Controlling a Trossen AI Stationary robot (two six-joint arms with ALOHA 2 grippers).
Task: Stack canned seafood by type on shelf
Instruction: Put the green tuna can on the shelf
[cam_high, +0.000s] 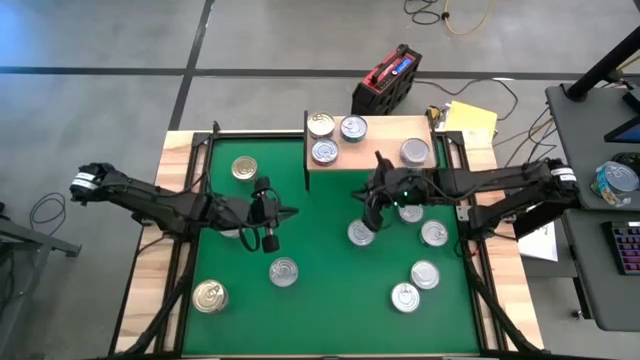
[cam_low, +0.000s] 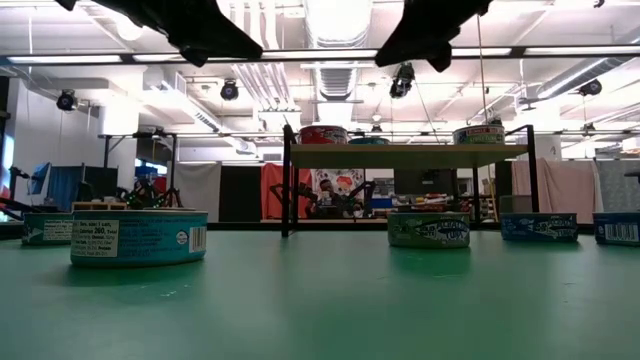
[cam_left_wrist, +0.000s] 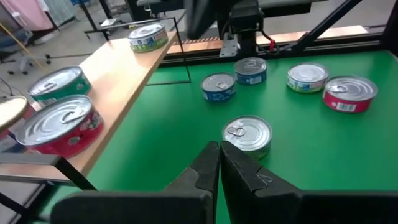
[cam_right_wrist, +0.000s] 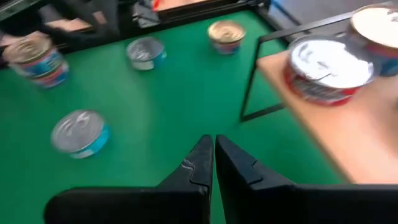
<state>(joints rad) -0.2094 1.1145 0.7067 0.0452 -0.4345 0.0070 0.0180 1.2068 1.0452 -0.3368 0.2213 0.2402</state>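
The light-wood shelf (cam_high: 375, 140) stands at the mat's far edge and carries several tins (cam_high: 353, 127). More canned seafood lies flat on the green mat: silver-topped tins (cam_high: 283, 271) and two gold-topped ones (cam_high: 244, 168). My left gripper (cam_high: 290, 212) hovers shut above the mat's middle left, with a silver tin (cam_left_wrist: 247, 134) just ahead of its tips (cam_left_wrist: 219, 152). My right gripper (cam_high: 366, 220) hovers shut in front of the shelf, above a tin (cam_high: 361, 233). In its wrist view the shut tips (cam_right_wrist: 213, 146) hang over bare mat beside the shelf's black leg (cam_right_wrist: 249, 84).
A cluster of tins (cam_high: 425, 274) sits on the mat's right half and a gold tin (cam_high: 209, 295) near the front left. The mat has a wooden border (cam_high: 150, 270). A red and black box (cam_high: 385, 85) and yellow papers (cam_high: 470, 120) lie behind the shelf.
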